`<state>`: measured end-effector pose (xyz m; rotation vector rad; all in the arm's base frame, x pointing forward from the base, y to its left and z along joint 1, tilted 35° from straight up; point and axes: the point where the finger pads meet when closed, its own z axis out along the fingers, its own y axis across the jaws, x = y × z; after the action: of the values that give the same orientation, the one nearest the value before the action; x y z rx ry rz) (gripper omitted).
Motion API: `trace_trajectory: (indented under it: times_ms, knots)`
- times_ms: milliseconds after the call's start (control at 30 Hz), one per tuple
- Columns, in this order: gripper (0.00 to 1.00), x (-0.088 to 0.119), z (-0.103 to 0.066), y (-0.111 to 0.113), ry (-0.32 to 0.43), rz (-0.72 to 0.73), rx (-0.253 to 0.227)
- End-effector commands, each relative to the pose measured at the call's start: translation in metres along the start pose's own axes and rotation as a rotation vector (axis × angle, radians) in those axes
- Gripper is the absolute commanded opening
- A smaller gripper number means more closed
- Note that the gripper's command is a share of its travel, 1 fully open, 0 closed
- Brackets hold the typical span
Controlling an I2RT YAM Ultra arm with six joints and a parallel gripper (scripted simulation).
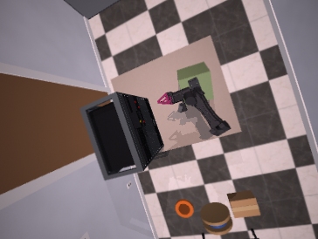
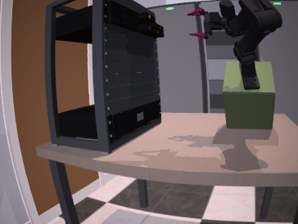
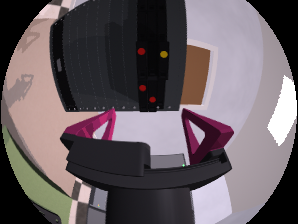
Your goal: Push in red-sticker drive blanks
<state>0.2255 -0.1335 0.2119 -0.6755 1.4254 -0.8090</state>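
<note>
A beige bench [image 2: 192,163] carries a tall dark server rack [image 2: 100,73] at its left end, its face turned toward the robot arm [image 2: 250,37], which stands on a green block [image 2: 250,100] at the far side. The rack is unfastened and top-heavy in look (a hard shove high up could slide or tip it), so any push probably wants to be slow, square to the face and straight along the bay.

Near the top of the rack's face sit the drive blanks, four of them jutting out: one [image 2: 144,17] carries a yellow sticker, the other three red stickers. They look like stiff, smooth little panels, better pressed flat on the front than pinched.

The gripper [image 2: 199,24] hovers at that height, well apart from the rack, its magenta fingers [image 2: 196,12] spread wide and holding nothing.

The wrist view counts what the others blur: three red stickers [image 3: 141,51] and one yellow sticker [image 3: 164,54], the rack's face dead ahead between the fingers. The top view alone shows the rack's footprint, set askew at the bench's edge. Only the exterior view shows the height of the blanks above the bench.
</note>
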Motion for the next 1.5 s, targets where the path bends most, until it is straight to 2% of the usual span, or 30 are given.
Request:
trace_trajectory:
  times_ms: [0,567,867,1200,1267,1467]
  knots:
    - [1.00,-0.003,-0.002,-0.007,0.002,-0.027,0.019]
    - [1.00,-0.003,-0.002,-0.007,0.002,-0.027,0.019]
    - [1.00,-0.010,0.005,-0.011,-0.012,-0.040,0.015]
    - [1.00,-0.026,0.028,-0.013,-0.014,-0.037,0.018]
    - [1.00,-0.026,0.028,-0.013,-0.014,-0.037,0.018]
    - [1.00,-0.034,0.054,-0.010,0.000,-0.010,0.000]
